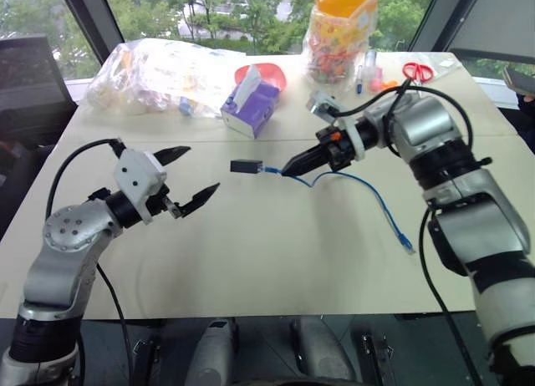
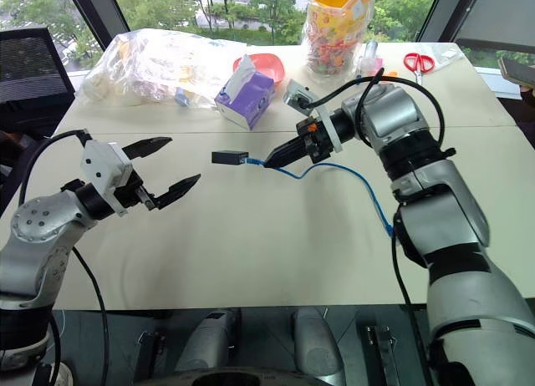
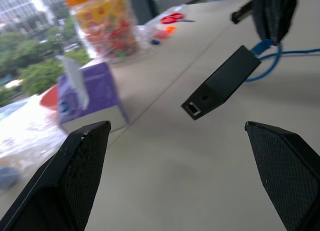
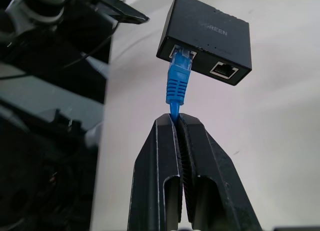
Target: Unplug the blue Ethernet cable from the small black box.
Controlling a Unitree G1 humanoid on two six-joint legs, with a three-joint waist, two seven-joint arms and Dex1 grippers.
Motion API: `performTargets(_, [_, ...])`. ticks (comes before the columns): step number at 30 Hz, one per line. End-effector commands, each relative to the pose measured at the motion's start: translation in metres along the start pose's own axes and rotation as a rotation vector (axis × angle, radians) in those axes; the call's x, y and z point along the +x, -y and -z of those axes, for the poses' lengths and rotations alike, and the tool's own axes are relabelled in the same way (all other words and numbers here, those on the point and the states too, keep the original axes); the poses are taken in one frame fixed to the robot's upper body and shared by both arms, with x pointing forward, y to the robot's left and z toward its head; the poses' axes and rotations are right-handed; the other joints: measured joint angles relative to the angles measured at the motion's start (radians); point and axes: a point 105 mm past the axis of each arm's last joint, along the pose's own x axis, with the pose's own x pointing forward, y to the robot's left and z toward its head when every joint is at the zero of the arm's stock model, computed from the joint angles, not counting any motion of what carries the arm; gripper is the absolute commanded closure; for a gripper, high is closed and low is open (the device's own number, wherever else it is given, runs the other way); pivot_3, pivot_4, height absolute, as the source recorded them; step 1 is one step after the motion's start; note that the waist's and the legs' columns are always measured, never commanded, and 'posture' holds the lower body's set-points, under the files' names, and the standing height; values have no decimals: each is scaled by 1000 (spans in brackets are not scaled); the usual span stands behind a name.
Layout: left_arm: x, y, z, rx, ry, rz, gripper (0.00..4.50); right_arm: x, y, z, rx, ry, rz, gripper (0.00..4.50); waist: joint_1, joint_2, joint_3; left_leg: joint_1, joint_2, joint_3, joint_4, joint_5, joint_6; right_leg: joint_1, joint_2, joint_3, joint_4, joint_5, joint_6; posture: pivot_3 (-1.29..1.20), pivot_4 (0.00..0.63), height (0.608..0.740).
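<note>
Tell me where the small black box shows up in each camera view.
Left eye: small black box centre, held above the table.
Right eye: left of centre.
Left wrist: upper right.
Right wrist: top.
Shared landmark: the blue Ethernet cable plugged into it, pinched by the right gripper.

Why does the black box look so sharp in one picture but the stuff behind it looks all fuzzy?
In the right wrist view the small black box and the blue Ethernet cable plug are close and crisp, while the dark shapes behind blur. In the left wrist view the purple tissue box and candy jar look soft. In the left eye view, window daylight keeps the table bright.
</note>
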Motion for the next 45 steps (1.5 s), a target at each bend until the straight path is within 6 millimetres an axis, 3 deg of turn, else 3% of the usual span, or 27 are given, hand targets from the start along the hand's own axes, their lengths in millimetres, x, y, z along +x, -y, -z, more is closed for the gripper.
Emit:
performTargets(1, [-1,8,-13,67,18,121,0,2,-16,-10,-50,-7,-56,4408,1,0,0,0,0,0,0,0,0,0,0,0,0,0,0,0,150,740])
performTargets(7, [-4,16,-15,104,10,237,0,0,-27,-15,-15,-4,-92,4408,5,-1,0,-1,0,0,1,0,0,0,-1,0,-1,0,0,0,150,740])
performTargets(20, [2,29,-33,172,101,337,0,-3,-69,-25,152,2,-290,4408,3,-1,0,-1,0,0,1,0,0,0,-1,0,-1,0,0,0,150,740])
performTargets(30, [3,47,-44,96,152,405,0,2,-76,-15,150,-60,-322,4408,4,-1,1,-1,0,0,1,0,0,0,0,0,-1,0,0,0,150,740])
performTargets(37, [4,49,-47,67,170,397,0,4,-77,-12,155,-77,-334,4408,4,-1,1,-1,0,0,1,0,0,0,0,0,-1,0,0,0,150,740])
performTargets(40, [5,50,-48,49,182,395,797,4,-77,-13,153,-79,-336,4500,4,-1,1,-1,0,0,1,0,0,0,-1,0,-1,0,0,0,150,740])
performTargets(45, [7,55,-48,28,191,403,3218,4,-79,-15,158,-75,-348,4500,4,-1,1,-1,0,0,1,0,0,0,0,0,-1,0,0,0,150,740])
